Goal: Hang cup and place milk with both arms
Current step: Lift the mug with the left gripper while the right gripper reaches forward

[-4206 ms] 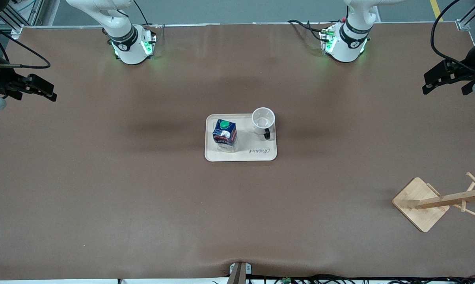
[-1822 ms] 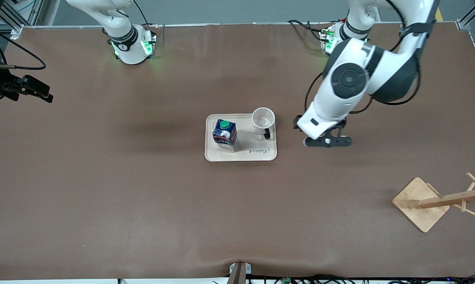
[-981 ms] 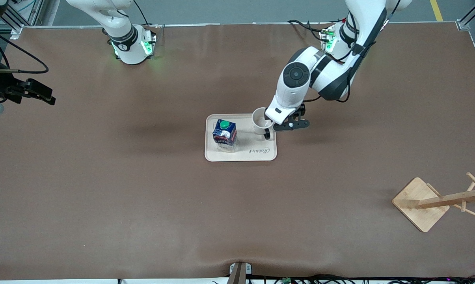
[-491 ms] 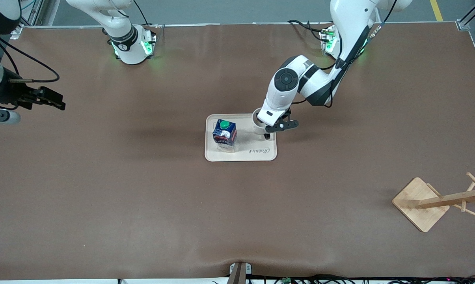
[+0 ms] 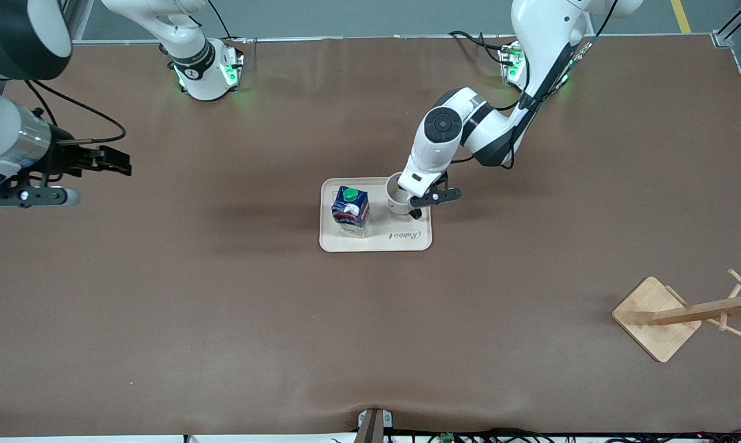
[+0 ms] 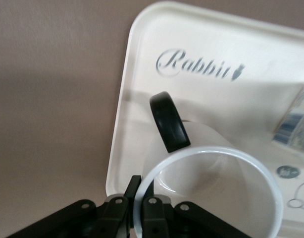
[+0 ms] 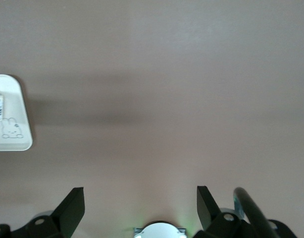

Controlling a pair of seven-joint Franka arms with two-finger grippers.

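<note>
A brown worktop [image 5: 222,295] carried a cream tray [image 5: 407,241] at its middle, and a wooden rack [image 5: 659,317] lay well apart from the tray, nearer the front camera toward the left arm's end. The right gripper [image 7: 137,210] hung over bare worktop, well away from the tray toward the right arm's end, its jaws spread wide and holding nothing. The left gripper [image 6: 138,198] had its jaws closed on the rim of the cup [image 6: 211,183], one inside and one outside the wall, the black handle [image 6: 169,120] clear of them. The cup stood in the tray's corner nearest the left arm's base. The milk [image 5: 350,211] stood upright on the tray beside the cup.
</note>
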